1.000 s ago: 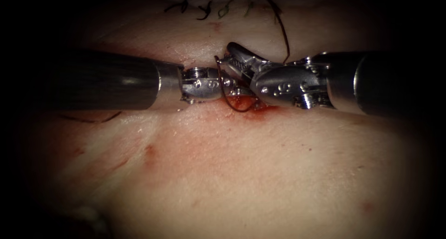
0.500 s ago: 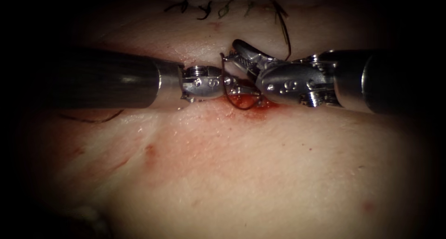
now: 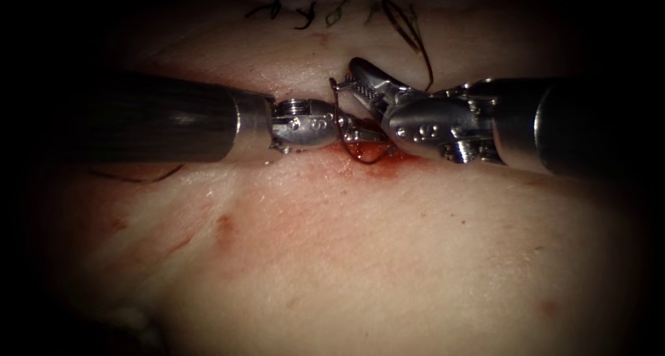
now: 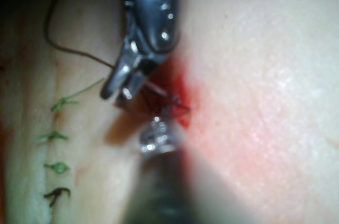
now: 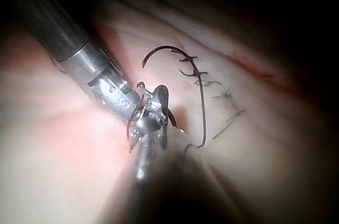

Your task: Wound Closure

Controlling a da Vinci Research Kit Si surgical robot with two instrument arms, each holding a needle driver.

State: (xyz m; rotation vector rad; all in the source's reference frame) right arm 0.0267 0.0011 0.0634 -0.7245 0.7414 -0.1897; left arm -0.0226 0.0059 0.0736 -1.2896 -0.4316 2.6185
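Left tool (image 3: 360,133) above red fluid (image 3: 377,163) at cut; right tool (image 3: 353,79) holding needle between its jaws; thread (image 3: 415,41) looping over tissue (image 3: 360,259)

Both arms have long dark, glossy shafts, each ending in a bright steel collar. The left tool (image 3: 350,131) has a short silver wrist with round rivets, a threaded screw head on top and a stamped marking. The right tool (image 3: 360,79) has a bulkier polished wrist block with 2 small holes, ribbed pulleys and serrated silver fingers (image 3: 366,74).
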